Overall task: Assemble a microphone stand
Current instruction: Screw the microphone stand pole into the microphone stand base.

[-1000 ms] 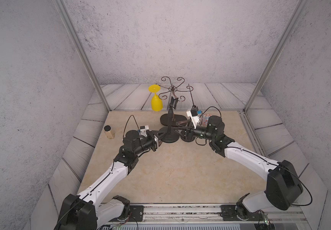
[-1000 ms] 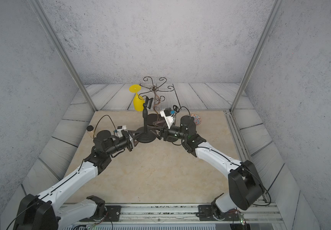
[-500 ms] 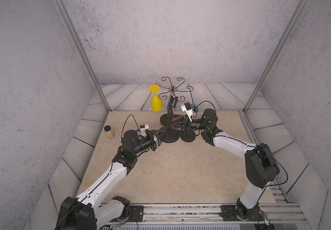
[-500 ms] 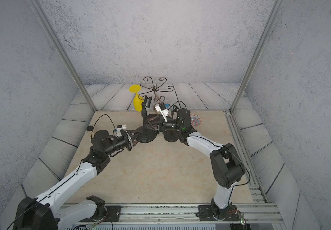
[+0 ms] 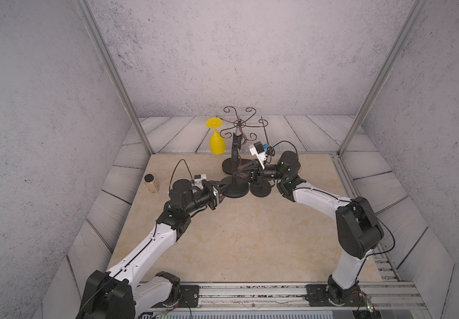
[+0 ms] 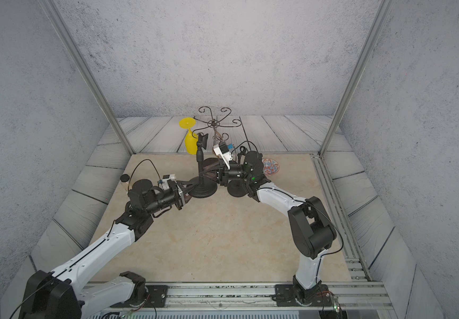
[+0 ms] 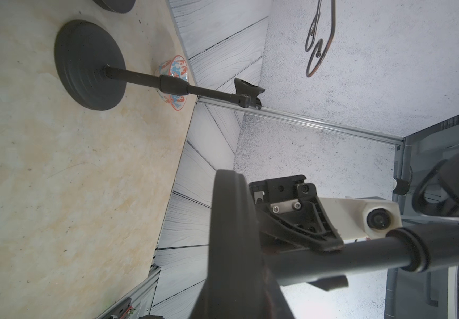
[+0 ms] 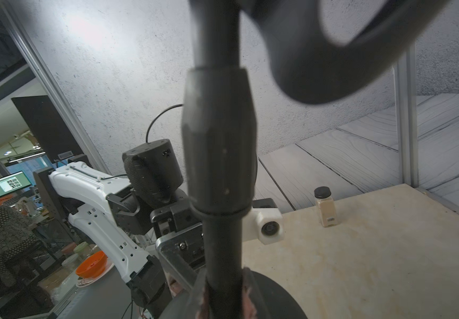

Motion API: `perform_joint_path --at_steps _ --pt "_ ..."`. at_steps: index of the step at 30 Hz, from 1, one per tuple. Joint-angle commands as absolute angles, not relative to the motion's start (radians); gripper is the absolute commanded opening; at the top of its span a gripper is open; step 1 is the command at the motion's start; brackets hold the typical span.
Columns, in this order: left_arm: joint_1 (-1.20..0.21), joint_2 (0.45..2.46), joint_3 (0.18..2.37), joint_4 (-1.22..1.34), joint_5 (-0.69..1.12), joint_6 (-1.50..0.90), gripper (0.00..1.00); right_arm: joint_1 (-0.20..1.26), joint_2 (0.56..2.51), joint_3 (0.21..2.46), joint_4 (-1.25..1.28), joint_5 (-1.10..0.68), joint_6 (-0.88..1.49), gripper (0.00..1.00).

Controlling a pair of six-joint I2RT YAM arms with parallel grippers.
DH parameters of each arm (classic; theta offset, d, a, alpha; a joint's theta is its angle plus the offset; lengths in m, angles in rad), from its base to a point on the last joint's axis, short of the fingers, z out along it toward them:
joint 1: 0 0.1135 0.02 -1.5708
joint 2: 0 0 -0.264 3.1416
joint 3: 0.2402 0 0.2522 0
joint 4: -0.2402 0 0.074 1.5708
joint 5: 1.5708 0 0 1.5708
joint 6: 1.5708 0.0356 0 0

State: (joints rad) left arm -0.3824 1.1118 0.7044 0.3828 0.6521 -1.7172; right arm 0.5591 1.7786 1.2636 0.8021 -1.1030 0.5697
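left gripper (image 5: 222, 190) pinching rim of base (image 5: 238, 192) | right gripper (image 5: 237, 173) clamped on pole (image 5: 234, 162) low down | microphone stand (image 5: 236, 139) upright, rear-centre of table (image 5: 250, 234) | spice jar (image 5: 151, 184) lidded, beige powder inside, well left | patterned bowl (image 6: 270, 167) behind right arm | yellow glass (image 5: 217, 138) inverted by wire rack (image 5: 239, 124)

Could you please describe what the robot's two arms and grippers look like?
Left arm and right arm: white links, bulky black joints. Left gripper and right gripper: black, tapered, ribbed fingers. A white camera housing sits by each wrist, with a looping black cable.
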Motion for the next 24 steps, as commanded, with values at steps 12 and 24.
perform_joint_path --at_steps 12,24 --pt "-0.383 1.105 0.766 0.479 0.642 -1.642 0.0 0.956 1.556 1.143 0.257 0.406 0.451 0.0" --pt "-0.38 1.07 0.762 0.425 0.623 -1.591 0.0 1.12 1.585 1.253 0.167 0.762 0.364 0.03"
